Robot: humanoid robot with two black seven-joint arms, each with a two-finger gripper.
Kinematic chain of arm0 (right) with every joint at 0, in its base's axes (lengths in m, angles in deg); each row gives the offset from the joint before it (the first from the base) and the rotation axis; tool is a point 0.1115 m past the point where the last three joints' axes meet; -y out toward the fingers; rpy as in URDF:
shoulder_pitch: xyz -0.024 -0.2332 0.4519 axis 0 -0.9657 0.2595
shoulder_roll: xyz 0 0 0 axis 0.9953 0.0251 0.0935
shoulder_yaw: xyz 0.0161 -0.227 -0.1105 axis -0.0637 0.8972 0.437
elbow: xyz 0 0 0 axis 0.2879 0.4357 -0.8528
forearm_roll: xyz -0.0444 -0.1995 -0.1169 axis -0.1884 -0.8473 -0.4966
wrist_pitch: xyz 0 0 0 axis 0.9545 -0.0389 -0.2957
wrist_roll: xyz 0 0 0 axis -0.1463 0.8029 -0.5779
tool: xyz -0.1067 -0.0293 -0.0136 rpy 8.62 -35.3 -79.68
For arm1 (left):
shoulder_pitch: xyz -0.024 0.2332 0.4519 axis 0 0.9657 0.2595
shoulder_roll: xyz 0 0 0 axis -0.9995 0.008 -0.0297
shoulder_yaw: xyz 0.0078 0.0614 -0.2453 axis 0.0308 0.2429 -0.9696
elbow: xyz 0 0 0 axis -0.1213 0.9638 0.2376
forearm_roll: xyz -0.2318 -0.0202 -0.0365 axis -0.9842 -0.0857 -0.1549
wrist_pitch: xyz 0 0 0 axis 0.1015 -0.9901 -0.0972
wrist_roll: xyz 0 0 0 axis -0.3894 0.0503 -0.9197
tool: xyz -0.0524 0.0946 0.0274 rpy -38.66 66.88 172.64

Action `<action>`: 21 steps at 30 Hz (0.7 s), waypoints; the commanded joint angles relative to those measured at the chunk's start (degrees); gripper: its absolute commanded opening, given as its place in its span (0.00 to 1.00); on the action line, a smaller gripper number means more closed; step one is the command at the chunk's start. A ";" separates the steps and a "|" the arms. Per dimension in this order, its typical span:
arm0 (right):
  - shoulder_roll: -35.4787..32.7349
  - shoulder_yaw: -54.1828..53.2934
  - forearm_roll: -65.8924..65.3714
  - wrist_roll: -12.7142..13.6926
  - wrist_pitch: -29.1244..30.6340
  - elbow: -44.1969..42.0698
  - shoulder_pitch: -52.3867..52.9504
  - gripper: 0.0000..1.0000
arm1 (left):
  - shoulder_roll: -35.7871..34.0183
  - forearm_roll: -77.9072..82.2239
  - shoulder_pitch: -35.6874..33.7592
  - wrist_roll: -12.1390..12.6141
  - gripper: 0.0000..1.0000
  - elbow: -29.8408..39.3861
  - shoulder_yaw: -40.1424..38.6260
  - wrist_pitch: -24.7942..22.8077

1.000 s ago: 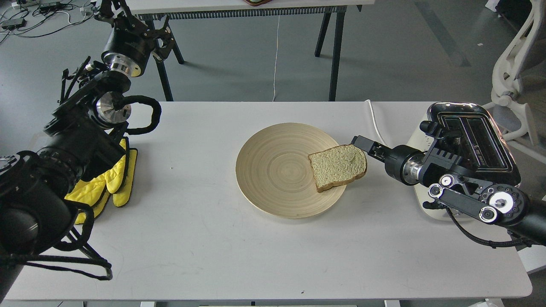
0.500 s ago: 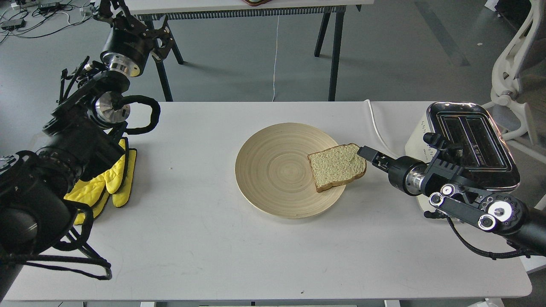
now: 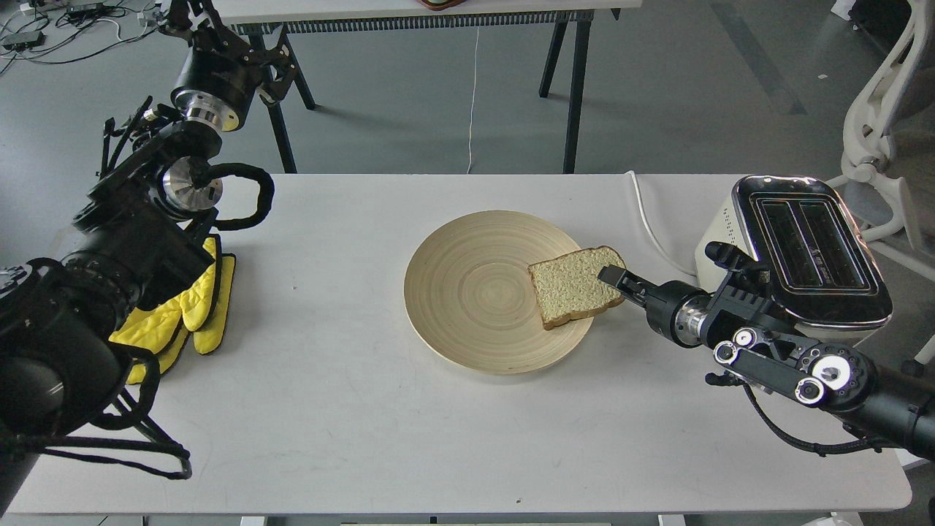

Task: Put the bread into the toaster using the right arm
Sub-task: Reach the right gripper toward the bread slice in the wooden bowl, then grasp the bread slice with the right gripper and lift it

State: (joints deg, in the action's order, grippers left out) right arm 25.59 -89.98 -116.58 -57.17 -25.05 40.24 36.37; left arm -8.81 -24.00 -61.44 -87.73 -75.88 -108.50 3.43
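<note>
One bread point(image 3: 572, 286) slice lies on the right edge of the one round plate point(image 3: 475, 292) at the frame's centre, its crust overhanging the rim. The right end effector point(image 3: 611, 277) sits at the slice's right edge — whether it grips, I cannot tell. One two-slot toaster point(image 3: 807, 248) stands at right (its top lettering unreadable). The left end effector point(image 3: 274, 58), upper left, looks spread. One pair of yellow gloves point(image 3: 186, 314) rests on the table point(image 3: 365, 424).

A single head view looks forward and down from above the near edge of the white worktop point(image 3: 329, 409), far enough back to take in both side edges and the far edge. Beyond that far edge it shows grey floor and a second table's legs point(image 3: 573, 88).
</note>
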 commanded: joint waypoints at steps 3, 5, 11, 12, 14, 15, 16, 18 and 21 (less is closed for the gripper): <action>0.16 0.25 1.43 0.20 0.42 0.06 0.09 0.34 | 0.01 -0.09 -0.08 0.01 1.00 0.01 -0.17 0.00; 0.16 0.16 1.52 0.20 0.42 0.24 0.26 0.23 | 0.01 0.00 0.00 0.01 1.00 0.01 -0.17 0.00; 0.33 -1.67 1.52 0.11 0.16 0.42 0.61 0.02 | 0.01 0.00 0.00 0.01 1.00 0.01 -0.17 0.00; 0.33 -2.64 1.52 0.11 0.42 0.50 0.61 0.01 | 0.09 -0.09 0.00 0.01 1.00 0.01 -0.17 0.00; 0.25 -3.35 1.69 0.11 0.60 0.77 0.61 0.00 | 0.01 -0.09 0.00 0.01 1.00 0.01 -0.17 0.00; 0.25 -3.44 1.78 0.11 0.60 0.85 0.70 0.00 | 0.09 -0.09 0.00 0.01 1.00 0.01 -0.17 0.00; 0.07 -3.44 1.78 0.11 0.60 1.38 0.70 0.00 | 0.10 -0.09 0.00 0.01 1.00 0.01 -0.17 0.00; -0.63 -3.53 1.78 0.11 0.60 3.57 0.79 0.00 | 0.10 -0.09 0.00 0.01 1.00 0.01 -0.17 0.00; -3.52 -3.62 1.78 0.20 0.60 8.57 0.96 0.00 | 0.10 -0.09 0.00 0.01 1.00 0.01 -0.17 0.00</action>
State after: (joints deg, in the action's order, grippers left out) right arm 24.65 -93.50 -114.80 -57.06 -24.42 44.47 37.14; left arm -8.71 -24.09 -61.44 -87.73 -75.87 -108.69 3.43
